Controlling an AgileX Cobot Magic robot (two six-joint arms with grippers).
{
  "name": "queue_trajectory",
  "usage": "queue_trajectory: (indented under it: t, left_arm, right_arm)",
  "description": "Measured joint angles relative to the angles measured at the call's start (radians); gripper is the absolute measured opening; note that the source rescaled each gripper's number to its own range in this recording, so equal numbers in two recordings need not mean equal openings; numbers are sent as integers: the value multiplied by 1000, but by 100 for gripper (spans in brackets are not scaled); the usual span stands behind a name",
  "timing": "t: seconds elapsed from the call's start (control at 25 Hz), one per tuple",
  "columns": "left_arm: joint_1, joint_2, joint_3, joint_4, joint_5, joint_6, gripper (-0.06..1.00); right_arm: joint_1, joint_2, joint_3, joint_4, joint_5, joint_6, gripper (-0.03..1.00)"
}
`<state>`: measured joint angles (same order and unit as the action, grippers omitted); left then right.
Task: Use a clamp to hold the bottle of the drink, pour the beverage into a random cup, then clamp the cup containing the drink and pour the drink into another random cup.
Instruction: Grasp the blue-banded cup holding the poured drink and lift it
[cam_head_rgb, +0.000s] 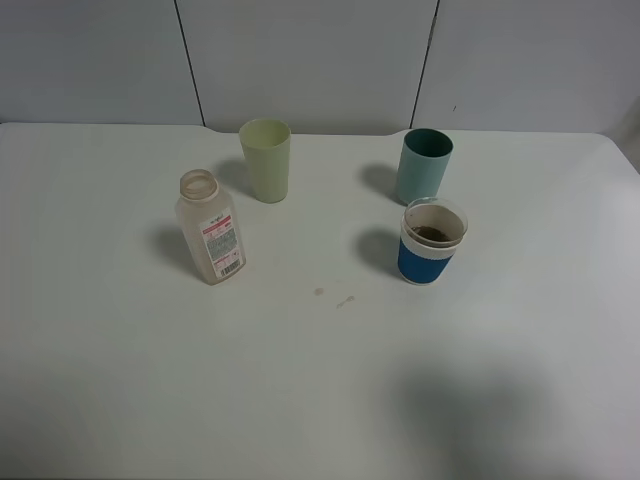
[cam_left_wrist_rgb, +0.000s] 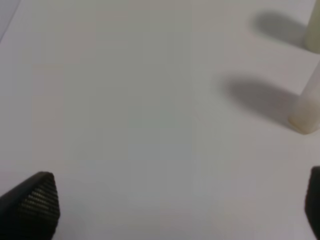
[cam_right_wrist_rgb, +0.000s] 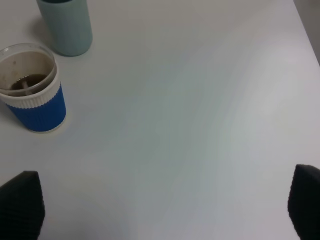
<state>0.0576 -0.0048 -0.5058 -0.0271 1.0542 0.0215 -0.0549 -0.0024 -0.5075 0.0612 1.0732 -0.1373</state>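
While both pincers gape empty, right pincer (cam_right_wrist_rgb: 162, 202) nearside of the blue-banded cup (cam_head_rgb: 431, 255), left pincer (cam_left_wrist_rgb: 172, 202) by the bottle (cam_head_rgb: 210, 232) well to that cup's left, the risk is the grab. Crushing the thin wall slops the drink (cam_head_rgb: 433, 235) onto the worktop (cam_head_rgb: 300, 400). Teal tumbler (cam_head_rgb: 424, 168) sits just behind the cup, easy to clip.

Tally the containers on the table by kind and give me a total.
Cups: 3 (pale green cup, teal cup, blue-banded cup)
Bottles: 1 (bottle)
Total: 4
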Motion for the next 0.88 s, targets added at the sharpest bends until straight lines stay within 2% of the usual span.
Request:
queue_trajectory:
  t: [0.2, 0.4, 0.88]
  left_arm:
    - [-5, 0, 0, 0, 0, -1, 100]
    - [-51, 0, 0, 0, 0, -1, 100]
    - [-53, 0, 0, 0, 0, -3, 100]
  right_arm:
    - [0, 0, 0, 0, 0, 0, 92]
    - [0, 0, 0, 0, 0, 0, 92]
    - [0, 0, 0, 0, 0, 0, 92]
